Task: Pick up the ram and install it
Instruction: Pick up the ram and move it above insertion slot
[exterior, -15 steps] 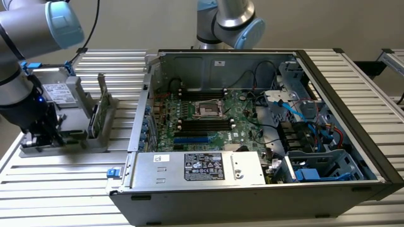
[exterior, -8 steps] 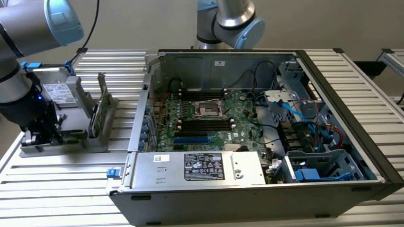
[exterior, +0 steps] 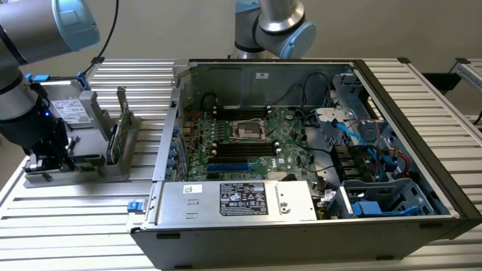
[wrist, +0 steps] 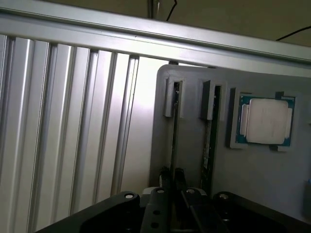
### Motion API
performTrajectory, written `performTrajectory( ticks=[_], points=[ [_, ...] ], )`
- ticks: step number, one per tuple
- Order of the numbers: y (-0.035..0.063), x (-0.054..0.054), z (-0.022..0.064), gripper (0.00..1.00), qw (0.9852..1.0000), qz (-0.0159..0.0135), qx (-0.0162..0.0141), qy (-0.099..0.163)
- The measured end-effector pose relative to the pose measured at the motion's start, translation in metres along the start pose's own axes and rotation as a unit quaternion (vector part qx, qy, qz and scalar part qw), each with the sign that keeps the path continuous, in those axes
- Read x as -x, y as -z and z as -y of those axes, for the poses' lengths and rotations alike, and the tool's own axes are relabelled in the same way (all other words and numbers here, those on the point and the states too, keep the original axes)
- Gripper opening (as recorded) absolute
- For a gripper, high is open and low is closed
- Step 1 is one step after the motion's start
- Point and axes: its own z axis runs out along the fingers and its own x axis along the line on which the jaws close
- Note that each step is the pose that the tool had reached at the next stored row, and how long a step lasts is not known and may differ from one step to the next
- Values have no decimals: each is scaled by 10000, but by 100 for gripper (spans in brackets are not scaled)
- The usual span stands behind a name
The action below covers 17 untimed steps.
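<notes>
In the wrist view, two rams stand on edge in the slots of a grey holder [wrist: 189, 121]. One ram [wrist: 174, 131] runs straight down between my fingertips. My gripper [wrist: 172, 178] is shut on its near end, one dark finger [wrist: 165, 177] on each side. The second ram [wrist: 210, 141] stands free in the neighbouring slot. In the exterior view my gripper [exterior: 47, 162] is low over the holder [exterior: 90, 169] at that view's left, with a green ram [exterior: 116, 138] upright in it. The open computer case [exterior: 301, 226] holds the motherboard [exterior: 249, 138] with its black memory slots [exterior: 245, 149].
A square silver processor [wrist: 266, 121] lies in a recess of the holder beside the slots. A silver power supply [exterior: 237, 200] and blue cables [exterior: 362, 135] crowd the case. A second robot arm [exterior: 271, 25] stands behind the case. The ribbed aluminium table [exterior: 68, 226] surrounds everything.
</notes>
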Motion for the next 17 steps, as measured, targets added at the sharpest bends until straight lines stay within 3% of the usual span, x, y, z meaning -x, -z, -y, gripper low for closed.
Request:
performTrajectory(
  ticks=[17],
  points=[
    [177, 20, 37, 14, 10000, 2, 0, -11]
  ],
)
